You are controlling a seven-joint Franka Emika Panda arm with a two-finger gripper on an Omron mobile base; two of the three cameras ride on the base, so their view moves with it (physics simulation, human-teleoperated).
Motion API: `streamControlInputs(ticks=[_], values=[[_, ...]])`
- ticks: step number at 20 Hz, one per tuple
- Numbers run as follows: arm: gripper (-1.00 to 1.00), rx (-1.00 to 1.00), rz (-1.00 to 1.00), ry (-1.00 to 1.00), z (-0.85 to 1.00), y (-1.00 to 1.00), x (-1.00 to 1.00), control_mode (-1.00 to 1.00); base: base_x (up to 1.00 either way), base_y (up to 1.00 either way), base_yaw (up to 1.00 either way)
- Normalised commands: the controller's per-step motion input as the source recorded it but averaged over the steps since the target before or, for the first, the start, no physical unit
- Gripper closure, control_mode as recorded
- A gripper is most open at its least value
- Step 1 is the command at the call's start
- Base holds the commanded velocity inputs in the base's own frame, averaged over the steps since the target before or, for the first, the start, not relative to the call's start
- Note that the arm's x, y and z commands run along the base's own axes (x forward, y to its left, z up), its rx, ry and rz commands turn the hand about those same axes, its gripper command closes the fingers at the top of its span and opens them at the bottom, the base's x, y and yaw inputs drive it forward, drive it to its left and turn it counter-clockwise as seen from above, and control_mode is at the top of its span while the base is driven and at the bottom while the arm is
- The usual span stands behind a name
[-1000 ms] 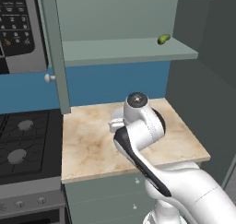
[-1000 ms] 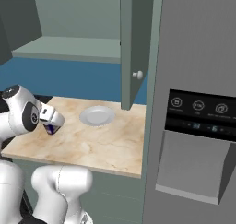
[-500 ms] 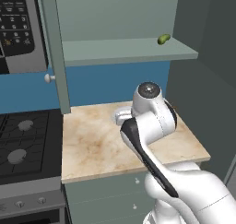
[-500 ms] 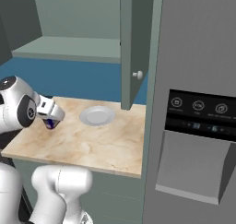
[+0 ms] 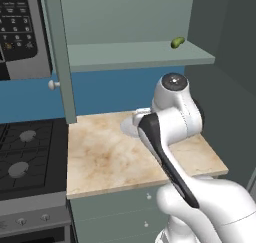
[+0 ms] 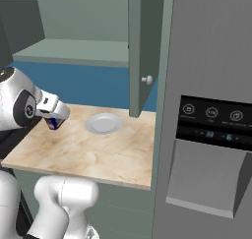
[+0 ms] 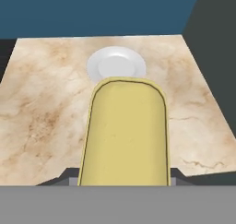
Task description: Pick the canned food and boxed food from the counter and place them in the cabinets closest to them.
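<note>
The canned food [image 6: 53, 122], a small dark blue-purple rounded box with a yellow top, hangs clear of the marble bench [image 6: 88, 152], clamped between the fingers of the robot's gripper [image 6: 53, 116] above the bench's left rear part, as the right base view shows it. From the hand view the can [image 7: 125, 131] looms large, its yellow face turned to the lens and its rim outlined dark. By the look of it the can is rigid and light for its size, with smooth, likely slippery sides; a hold across the middle of two opposite flat sides, as here, seems the safest, since a grip near either end could let it pivot or slide. It should not crush under a firm squeeze. Just beyond the can, near the back edge of the bench, lies a white plate [image 6: 103, 123], apart from it. Above, the grey-green cabinets [image 5: 140, 54] stand open, the inner shelf bare but for a small green fruit-like object [image 5: 177, 42] near its right end. A cabinet door [image 6: 143, 46] with a round white knob hangs over the bench's right rear corner.
</note>
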Motion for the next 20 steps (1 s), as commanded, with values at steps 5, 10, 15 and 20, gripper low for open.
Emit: streamControlInputs(ticks=[5, 10, 15, 20], values=[[1.00, 0.00, 0.01, 0.00, 0.47, -0.15, -0.12, -1.00, 0.00, 0.00, 0.00], [1.00, 0.00, 0.03, 0.00, 0.47, -0.11, -0.10, -1.00, 0.00, 0.00, 0.00], [1.00, 0.00, 0.04, 0.00, 0.47, -0.11, -0.11, -1.00, 0.00, 0.00, 0.00], [1.00, 0.01, 0.04, 0.00, 0.49, -0.10, -0.07, -1.00, 0.00, 0.00, 0.00]])
